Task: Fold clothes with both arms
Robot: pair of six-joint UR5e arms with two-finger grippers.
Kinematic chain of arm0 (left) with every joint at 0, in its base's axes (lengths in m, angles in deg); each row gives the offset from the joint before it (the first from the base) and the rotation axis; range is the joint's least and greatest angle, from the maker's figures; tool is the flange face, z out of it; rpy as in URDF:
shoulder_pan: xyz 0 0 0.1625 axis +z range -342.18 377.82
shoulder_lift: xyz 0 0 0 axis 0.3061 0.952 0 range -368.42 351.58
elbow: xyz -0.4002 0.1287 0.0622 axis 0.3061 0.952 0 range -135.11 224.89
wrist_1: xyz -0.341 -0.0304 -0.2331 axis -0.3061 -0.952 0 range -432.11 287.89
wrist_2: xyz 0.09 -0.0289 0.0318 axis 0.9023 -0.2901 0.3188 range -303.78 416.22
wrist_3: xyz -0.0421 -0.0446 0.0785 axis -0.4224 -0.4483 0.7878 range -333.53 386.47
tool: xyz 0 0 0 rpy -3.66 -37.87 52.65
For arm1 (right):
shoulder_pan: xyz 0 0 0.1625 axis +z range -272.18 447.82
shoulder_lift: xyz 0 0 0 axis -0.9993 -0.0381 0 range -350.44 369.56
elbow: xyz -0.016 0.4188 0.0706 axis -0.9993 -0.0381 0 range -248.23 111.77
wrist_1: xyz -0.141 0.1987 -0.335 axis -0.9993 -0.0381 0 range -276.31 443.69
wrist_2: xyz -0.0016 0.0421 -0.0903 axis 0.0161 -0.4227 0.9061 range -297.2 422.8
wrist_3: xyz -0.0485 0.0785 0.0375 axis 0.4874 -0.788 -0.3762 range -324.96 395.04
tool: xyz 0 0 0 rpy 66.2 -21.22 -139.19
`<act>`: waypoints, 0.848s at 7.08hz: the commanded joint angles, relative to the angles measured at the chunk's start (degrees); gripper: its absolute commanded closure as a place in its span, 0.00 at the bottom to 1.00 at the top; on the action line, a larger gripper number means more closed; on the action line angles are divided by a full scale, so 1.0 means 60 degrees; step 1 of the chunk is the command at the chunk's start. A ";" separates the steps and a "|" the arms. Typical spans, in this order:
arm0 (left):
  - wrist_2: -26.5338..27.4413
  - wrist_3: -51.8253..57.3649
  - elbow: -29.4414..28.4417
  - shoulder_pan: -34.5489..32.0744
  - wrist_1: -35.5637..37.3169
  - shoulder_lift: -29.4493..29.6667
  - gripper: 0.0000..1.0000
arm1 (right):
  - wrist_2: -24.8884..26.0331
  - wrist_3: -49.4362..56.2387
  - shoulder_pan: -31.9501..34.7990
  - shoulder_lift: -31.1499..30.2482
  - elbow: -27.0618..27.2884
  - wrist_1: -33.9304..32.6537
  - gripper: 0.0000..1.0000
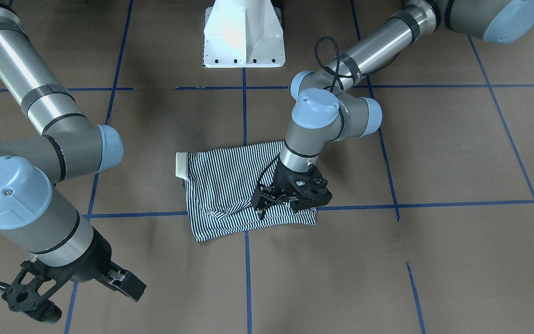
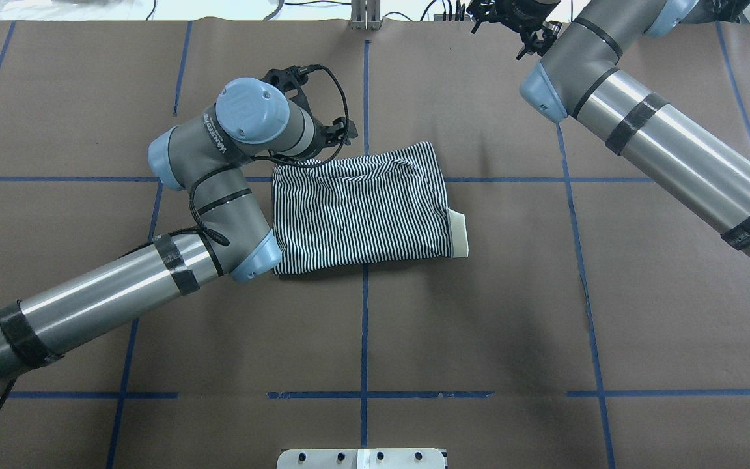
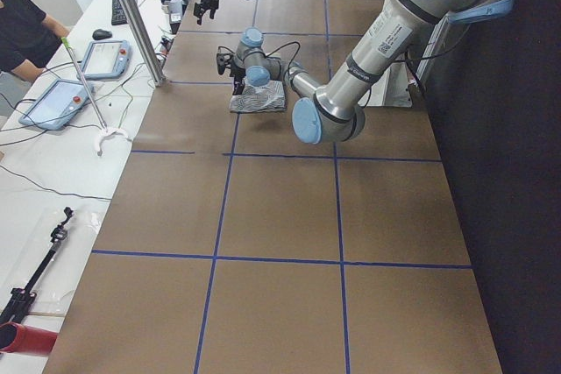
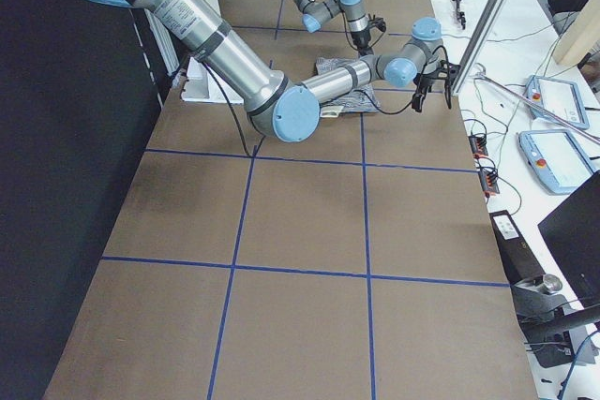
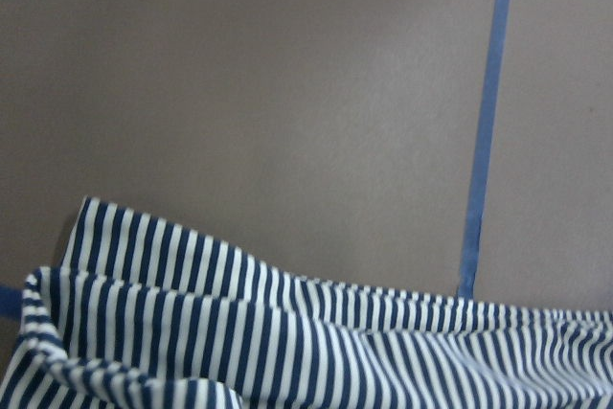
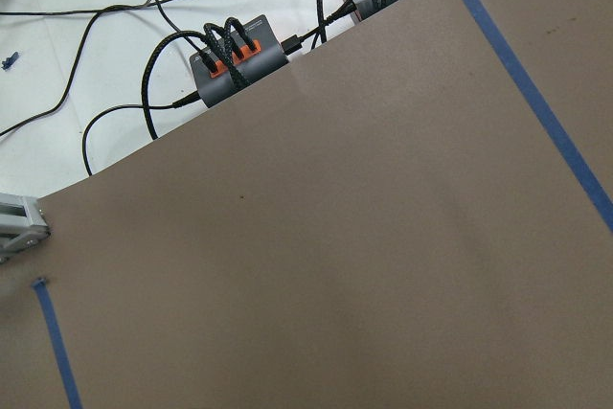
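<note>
The clothes are one navy-and-white striped shirt (image 1: 230,185) (image 2: 362,208), folded into a rough rectangle mid-table. Its cream collar (image 2: 458,231) pokes out on the side toward the right arm. My left gripper (image 1: 267,206) (image 2: 297,78) is tilted down at the shirt's far corner on the left arm's side, right on the cloth's edge. I cannot tell whether its fingers hold fabric. In the left wrist view the striped edge (image 5: 287,352) lies rumpled on the paper. My right gripper (image 1: 30,297) (image 2: 512,19) hangs open and empty over the table's far edge, well away from the shirt.
Brown paper with a blue tape grid (image 2: 364,326) covers the table. The white pedestal base (image 1: 244,37) stands at the robot's side. Power strips and cables (image 6: 239,55) lie past the far edge. Tablets (image 3: 105,57), a metal post (image 3: 131,15) and a person (image 3: 22,28) are there too.
</note>
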 commanded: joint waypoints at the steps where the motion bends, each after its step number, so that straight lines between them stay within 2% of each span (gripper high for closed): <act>1: -0.0015 0.0919 -0.1128 -0.0683 -0.0866 0.0213 0.01 | -0.0073 0.0027 0.0009 -0.0195 0.0256 0.0016 0.00; 2: -0.0102 0.1241 -0.1129 -0.1005 -0.0881 0.0227 0.01 | -0.0523 0.0056 0.0256 -0.0284 0.0301 0.0002 0.00; 3: -0.0755 0.1897 -0.1100 -0.1617 -0.0866 0.0213 0.01 | -0.1006 0.0477 0.0621 -0.0545 0.0592 -0.0027 0.00; 4: -0.1748 0.2672 -0.1013 -0.2406 -0.0794 0.0111 0.01 | -0.1258 0.1264 0.1016 -0.1244 0.1059 -0.0042 0.00; 5: -0.2802 0.3811 -0.0577 -0.3284 -0.0764 -0.0528 0.01 | -0.1478 0.2780 0.1571 -0.1947 0.1411 -0.0318 0.00; 6: -0.3625 0.5084 -0.0022 -0.4221 -0.0590 -0.1419 0.01 | -0.1523 0.4608 0.2143 -0.2418 0.1720 -0.1060 0.00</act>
